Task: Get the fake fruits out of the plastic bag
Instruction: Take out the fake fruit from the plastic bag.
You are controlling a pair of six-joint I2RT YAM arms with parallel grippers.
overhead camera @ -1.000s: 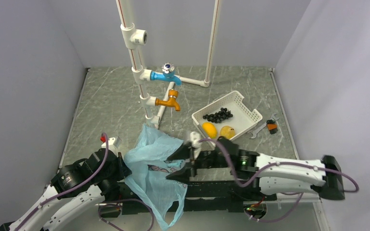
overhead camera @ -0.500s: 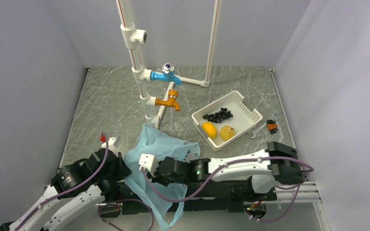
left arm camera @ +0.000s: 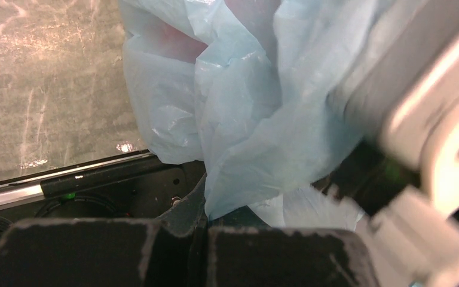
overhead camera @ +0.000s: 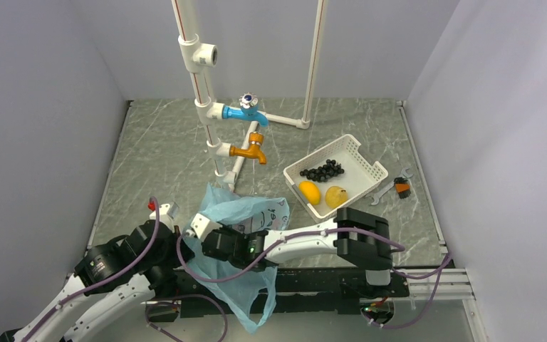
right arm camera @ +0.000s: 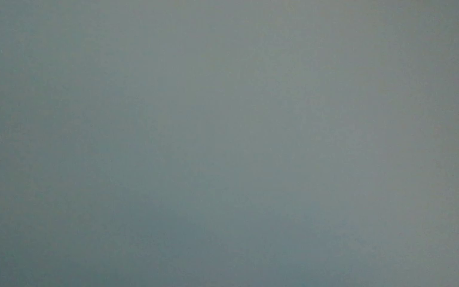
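Note:
The light-blue plastic bag (overhead camera: 236, 281) lies crumpled at the table's near edge and also covers the upper middle of the left wrist view (left arm camera: 257, 101). My left gripper (left arm camera: 206, 218) is shut on a fold of the bag's left edge; in the top view it sits at the bag's left side (overhead camera: 180, 247). My right arm's wrist (overhead camera: 222, 246) reaches left into the bag, and its fingers are hidden by plastic. The right wrist view shows only blue-grey. A faint reddish shape (left arm camera: 176, 42) shows through the bag. The orange-yellow fruit (overhead camera: 309, 192), pale yellow fruit (overhead camera: 336, 195) and grape bunch (overhead camera: 323, 170) lie in the white basket (overhead camera: 370, 171).
A white pipe frame with a blue tap (overhead camera: 246, 111) and an orange tap (overhead camera: 251, 149) stands behind the bag. A spanner (overhead camera: 383, 194) and a small orange-black part (overhead camera: 402, 187) lie right of the basket. The black base rail (overhead camera: 313, 281) runs under the bag.
My right arm has swung left from the bag's mouth, where its gripper was open, deep into the bag. The bag's top has been pushed up and spread. The left arm has not moved.

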